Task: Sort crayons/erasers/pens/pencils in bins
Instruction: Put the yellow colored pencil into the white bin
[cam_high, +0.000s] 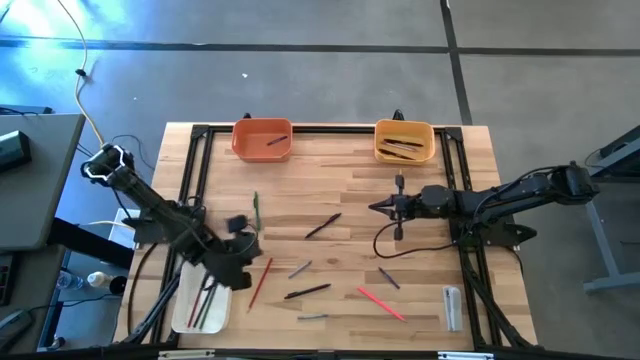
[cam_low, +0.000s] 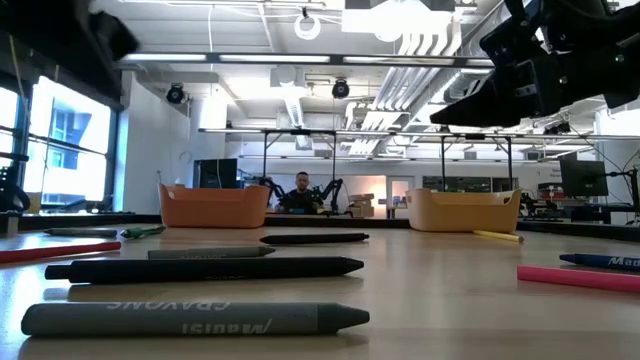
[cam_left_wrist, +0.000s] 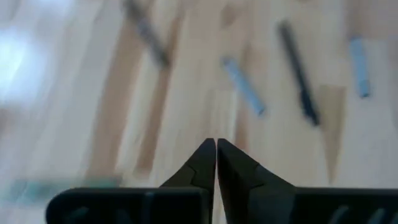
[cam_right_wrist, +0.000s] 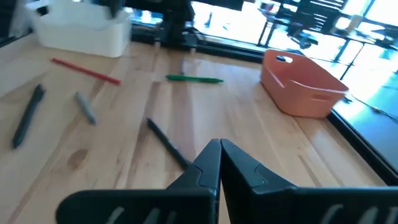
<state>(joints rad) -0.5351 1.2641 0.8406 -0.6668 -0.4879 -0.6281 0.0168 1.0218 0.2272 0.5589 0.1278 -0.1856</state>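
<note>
Closed left tool (cam_high: 243, 262) hovers beside red pencil (cam_high: 261, 283).

You see a table (cam_high: 330, 200) of pale, matt wood planks, 3 smooth plastic bins (cam_high: 262, 140), and matt grey crayons (cam_low: 195, 319) wrapped in printed paper.

Landmark: wooden table (cam_high: 330, 200), the one I worked at.
Frame: black rails (cam_high: 196, 180) ran along the table's edges.
Clear-grey block (cam_high: 452, 305): lay on the table near its right front corner.
Cable (cam_high: 85, 90): trailed over the floor, beyond the table's left rear corner.
Person (cam_low: 303, 190): sat in the room well behind the table.
</note>
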